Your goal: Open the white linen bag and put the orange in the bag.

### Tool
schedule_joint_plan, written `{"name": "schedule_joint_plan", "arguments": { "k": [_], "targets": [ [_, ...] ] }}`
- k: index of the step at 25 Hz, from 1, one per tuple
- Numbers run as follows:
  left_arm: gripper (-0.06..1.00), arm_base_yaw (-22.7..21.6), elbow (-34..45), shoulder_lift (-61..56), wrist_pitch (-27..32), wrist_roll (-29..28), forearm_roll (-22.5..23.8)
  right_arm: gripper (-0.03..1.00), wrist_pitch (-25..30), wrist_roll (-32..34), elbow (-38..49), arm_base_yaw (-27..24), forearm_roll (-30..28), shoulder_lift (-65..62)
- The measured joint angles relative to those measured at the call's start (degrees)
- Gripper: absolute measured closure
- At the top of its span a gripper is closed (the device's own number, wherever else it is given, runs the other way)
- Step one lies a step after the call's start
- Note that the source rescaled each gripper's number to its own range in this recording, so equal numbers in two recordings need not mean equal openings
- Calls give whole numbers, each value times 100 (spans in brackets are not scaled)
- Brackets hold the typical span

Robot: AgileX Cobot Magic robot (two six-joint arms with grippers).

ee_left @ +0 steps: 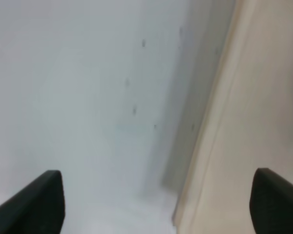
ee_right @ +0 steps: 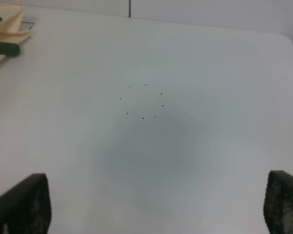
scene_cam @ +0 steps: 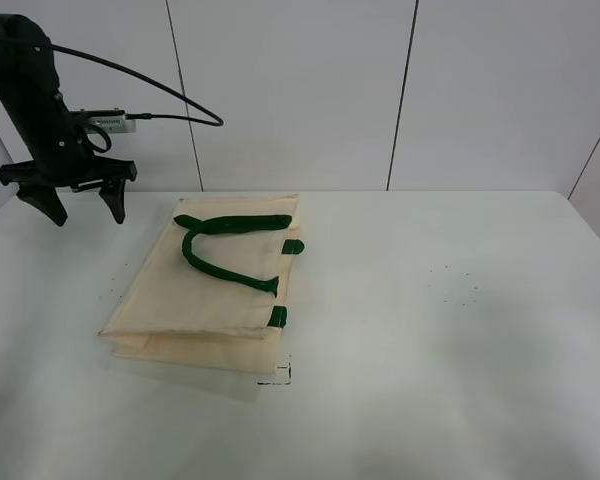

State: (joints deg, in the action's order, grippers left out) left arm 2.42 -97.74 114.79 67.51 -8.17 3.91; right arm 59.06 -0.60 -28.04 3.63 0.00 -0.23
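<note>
The white linen bag [scene_cam: 210,290] lies flat on the table, left of centre, with its dark green handles [scene_cam: 225,222] folded on top. The orange shows in none of the views. My left gripper [scene_cam: 86,212] is open and empty, raised above the table beside the bag's near left corner. In the left wrist view [ee_left: 158,209] the bag's edge [ee_left: 254,97] lies under one side of the open jaws. My right gripper [ee_right: 154,207] is open and empty over bare table, and is out of the high view. The bag's corner [ee_right: 7,24] shows far off in its view.
The white table [scene_cam: 460,380] ends at a white panelled wall behind. A ring of small black dots [scene_cam: 458,285] marks the table to the right of the bag and also shows in the right wrist view [ee_right: 144,102]. A black corner mark [scene_cam: 280,375] sits by the bag's near corner.
</note>
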Motion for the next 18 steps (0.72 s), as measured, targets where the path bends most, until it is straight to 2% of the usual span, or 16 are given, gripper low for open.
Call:
{"name": "schedule_joint_plan", "arguments": {
  "k": [7, 15, 18],
  "targets": [
    [-5, 0, 1909, -1662, 4, 25, 0, -3, 0, 0, 0, 0, 0, 0],
    [-4, 0, 4008, -4208, -8, 72, 18, -3, 0, 0, 0, 0, 0, 0],
    [-4, 0, 4725, -5127, -199, 202, 18, -3, 0, 0, 0, 0, 0, 0]
  ]
}}
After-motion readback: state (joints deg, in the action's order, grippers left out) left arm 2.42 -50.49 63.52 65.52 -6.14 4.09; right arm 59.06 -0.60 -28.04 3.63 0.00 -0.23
